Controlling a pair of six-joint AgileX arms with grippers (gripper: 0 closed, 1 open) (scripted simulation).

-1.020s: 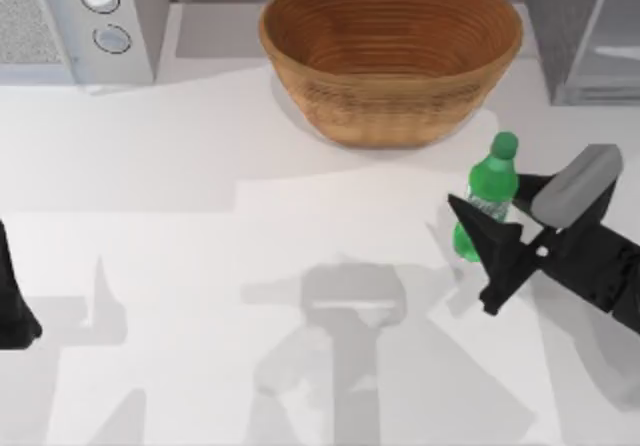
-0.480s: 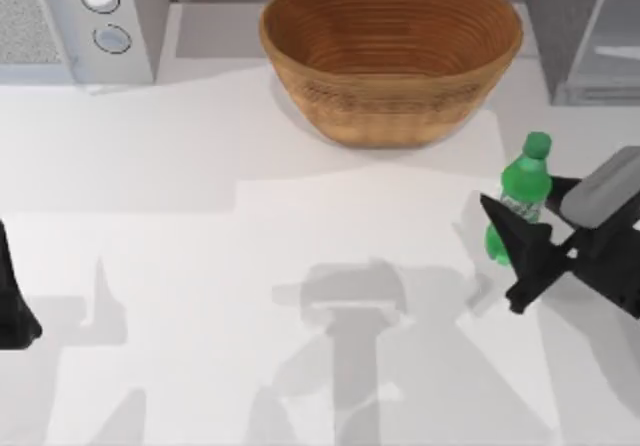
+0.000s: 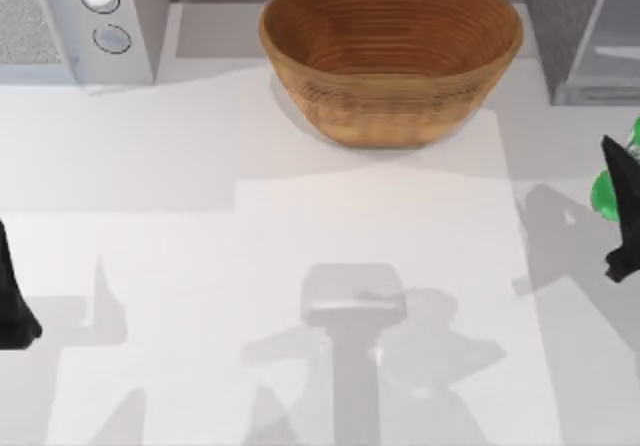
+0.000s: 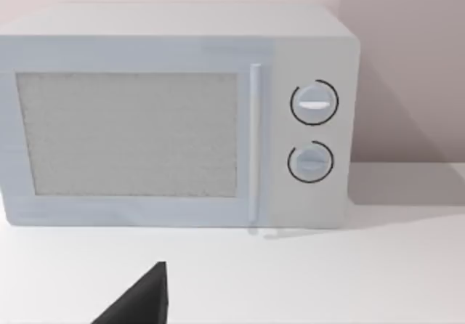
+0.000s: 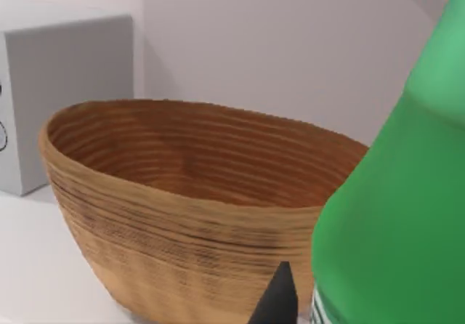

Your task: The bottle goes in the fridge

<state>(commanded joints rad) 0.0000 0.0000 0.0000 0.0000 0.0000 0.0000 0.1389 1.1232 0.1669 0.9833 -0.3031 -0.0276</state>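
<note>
While the woven basket (image 3: 391, 56) is sitting at the back middle of the white table (image 3: 300, 216), nothing is lying between it and the fridge (image 3: 582, 31) in the back right corner. That basket is an oval bowl of ribbed brown wicker, its rows of coils showing plainly in the right wrist view (image 5: 196, 208). At the back left a pale grey microwave (image 3: 80, 21) is standing, box-shaped, with a speckled door panel and two round knobs, facing the left wrist camera square on (image 4: 174, 117). The fridge is showing a dark speckled grey side and a pale bluish front. Soft grey shadows are spreading over the tabletop in front.

At the right edge of the table the right gripper (image 3: 622, 211) is reaching in, a black pointed finger standing out against the green plastic of the bottle (image 3: 606, 188). Smooth and glossy, the bottle is pressing right against that finger, in front of the fridge and apart from it. In the right wrist view its rounded green body (image 5: 399, 215) is looming close beside a black fingertip, with a strip of white label at its foot. Whether the fingers are pinching it I cannot tell.

The left gripper (image 3: 12, 301) is idling at the table's left edge
</note>
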